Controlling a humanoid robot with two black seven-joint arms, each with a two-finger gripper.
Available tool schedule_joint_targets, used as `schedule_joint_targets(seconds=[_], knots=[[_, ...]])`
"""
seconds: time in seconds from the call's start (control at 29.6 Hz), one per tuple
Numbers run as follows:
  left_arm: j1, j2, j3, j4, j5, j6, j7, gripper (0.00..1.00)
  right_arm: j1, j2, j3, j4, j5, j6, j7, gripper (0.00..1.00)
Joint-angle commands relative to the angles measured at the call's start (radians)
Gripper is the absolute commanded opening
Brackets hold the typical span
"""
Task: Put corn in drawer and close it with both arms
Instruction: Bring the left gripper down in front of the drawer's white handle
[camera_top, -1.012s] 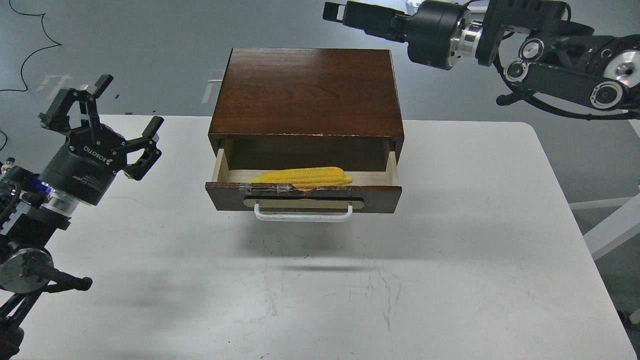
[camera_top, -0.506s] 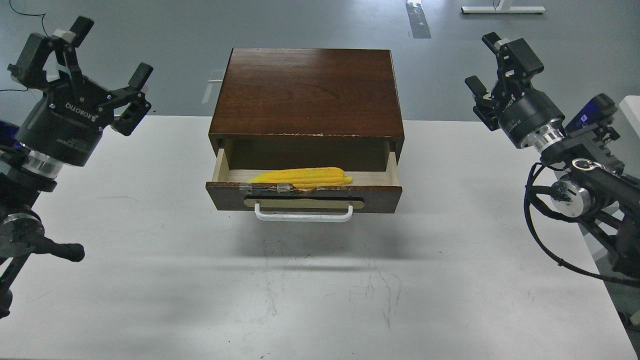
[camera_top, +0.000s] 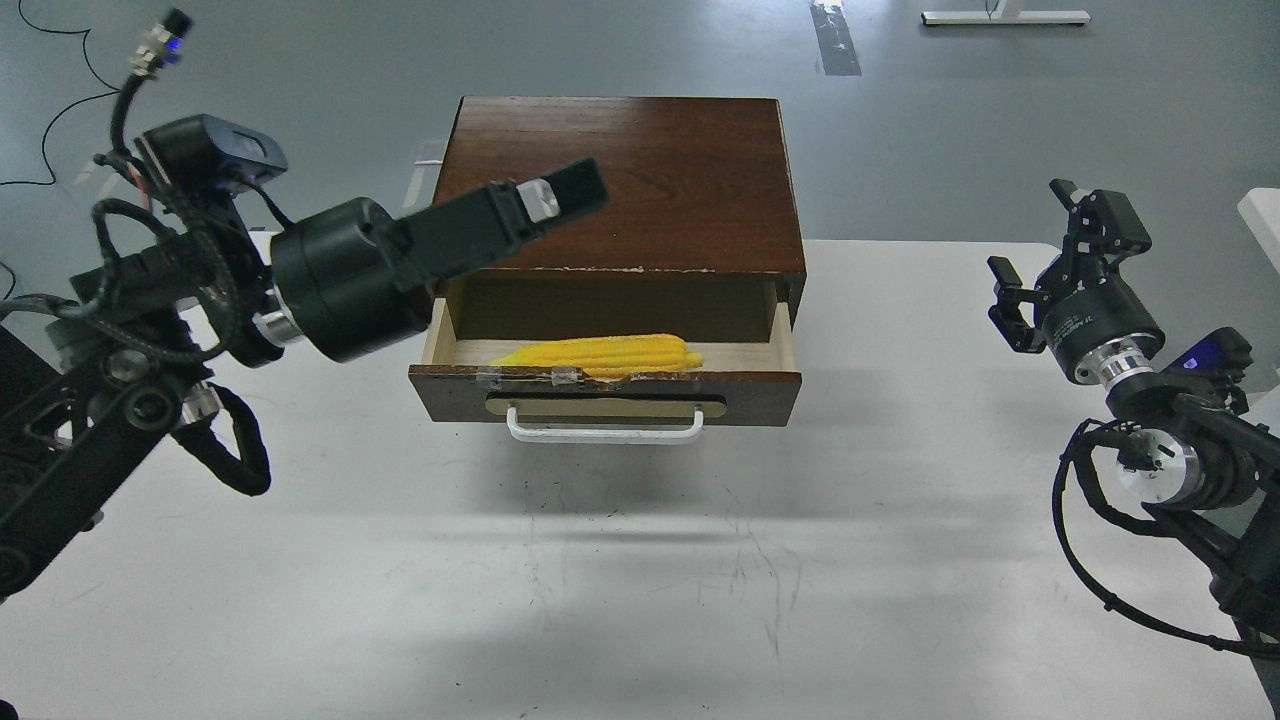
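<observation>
White table (camera_top: 640, 600) nearest, bare in front; drawer (camera_top: 604, 394) stood pulled out, white handle (camera_top: 604, 428) facing viewer; corn (camera_top: 606, 353) lay lengthwise inside drawer against front board, tip pointing left; right gripper (camera_top: 1052, 248) hung well right of drawer above table, jaws wide, holding nothing, far from corn; left gripper (camera_top: 560, 195) reached over cabinet (camera_top: 620, 180) top, above and behind corn, seen edge-on, jaw state could not be told.
</observation>
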Motion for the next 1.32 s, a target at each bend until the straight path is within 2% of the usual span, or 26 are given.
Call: schedule_joint_targets(seconds=[0.0, 0.03, 0.1, 0.17, 0.27, 0.37, 0.51, 0.71, 0.88, 1.28], knots=[[0.0, -0.049, 0.096, -0.001, 0.022, 0.0, 0.0, 0.14, -0.001, 0.0, -0.002, 0.0, -0.001, 0.0, 0.0, 1.0], [0.002, -0.057, 0.119, -0.001, 0.029, 0.0, 0.0, 0.0, -0.001, 0.0, -0.002, 0.0, -0.002, 0.0, 0.0, 1.0], [0.017, -0.075, 0.167, 0.002, 0.077, 0.0, 0.0, 0.0, -0.002, 0.0, -0.002, 0.0, -0.002, 0.0, 0.0, 1.0], [0.084, -0.085, 0.207, 0.009, 0.16, 0.016, 0.0, 0.0, -0.011, 0.0, -0.002, 0.002, -0.002, 0.0, 0.0, 1.0], [0.149, -0.085, 0.215, 0.014, 0.166, 0.087, 0.0, 0.0, -0.014, -0.002, -0.003, 0.002, -0.002, -0.002, 0.0, 1.0], [0.273, -0.081, 0.201, 0.052, 0.165, 0.11, 0.0, 0.0, -0.022, -0.002, -0.003, 0.002, -0.002, -0.002, 0.0, 1.0], [0.337, -0.077, 0.196, 0.118, 0.133, 0.17, 0.0, 0.0, -0.022, -0.002, -0.002, 0.002, -0.002, -0.002, 0.0, 1.0], [0.353, -0.071, 0.198, 0.238, 0.01, 0.253, 0.0, 0.0, -0.022, -0.003, -0.003, 0.002, -0.003, -0.002, 0.0, 1.0], [0.351, -0.058, 0.192, 0.258, -0.104, 0.26, 0.0, 0.0, -0.024, -0.003, -0.003, 0.002, -0.003, -0.003, 0.0, 1.0], [0.348, -0.046, 0.188, 0.292, -0.11, 0.279, 0.0, 0.0, -0.025, -0.003, -0.003, 0.003, -0.003, -0.006, 0.0, 1.0]])
